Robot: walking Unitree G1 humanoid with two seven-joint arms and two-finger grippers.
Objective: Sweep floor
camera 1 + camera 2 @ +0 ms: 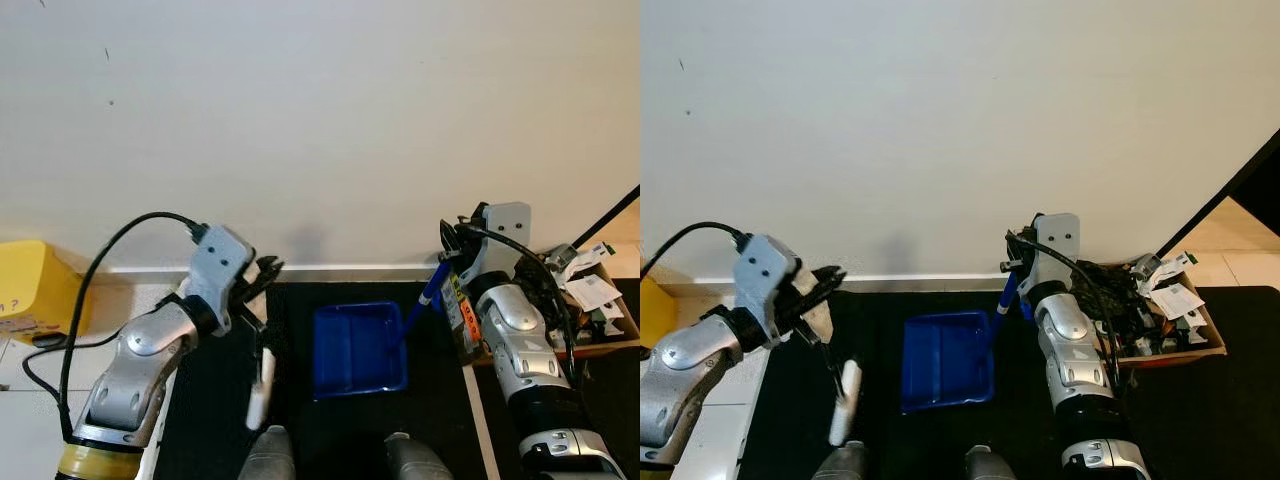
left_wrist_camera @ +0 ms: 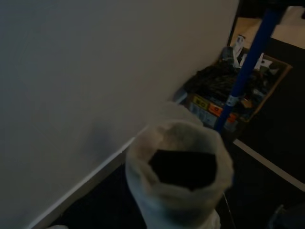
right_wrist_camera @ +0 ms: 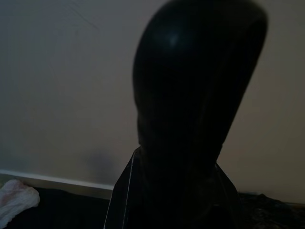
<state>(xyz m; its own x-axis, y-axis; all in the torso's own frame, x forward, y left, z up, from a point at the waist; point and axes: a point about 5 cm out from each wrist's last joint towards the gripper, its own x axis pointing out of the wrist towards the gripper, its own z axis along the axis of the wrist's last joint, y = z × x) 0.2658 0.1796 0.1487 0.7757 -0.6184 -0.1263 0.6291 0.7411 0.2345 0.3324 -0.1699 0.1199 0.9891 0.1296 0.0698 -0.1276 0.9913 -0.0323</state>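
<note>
Left pincer (image 1: 262, 275) was clamped on a white brush handle (image 1: 262, 388) — hanging over the black floor mat (image 1: 215, 400). Right pincer (image 1: 447, 250) gripped the blue handle (image 1: 427, 296) of the blue dustpan (image 1: 358, 348), which rested on the mat near the baseboard (image 1: 340, 268) — beside a cardboard box (image 1: 1160, 310).

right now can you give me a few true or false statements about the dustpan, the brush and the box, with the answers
1. The blue dustpan lies on the dark mat between the two arms. True.
2. The left hand holds a white-handled brush that hangs down toward the floor. True.
3. The dustpan is red. False: it is blue.
4. The cardboard box of clutter sits on the robot's left. False: it sits on the robot's right, beside the right arm.
5. The right hand is at the top of the blue dustpan handle. True.
6. The yellow bin stands on the robot's right. False: it stands on the left, by the wall.
</note>
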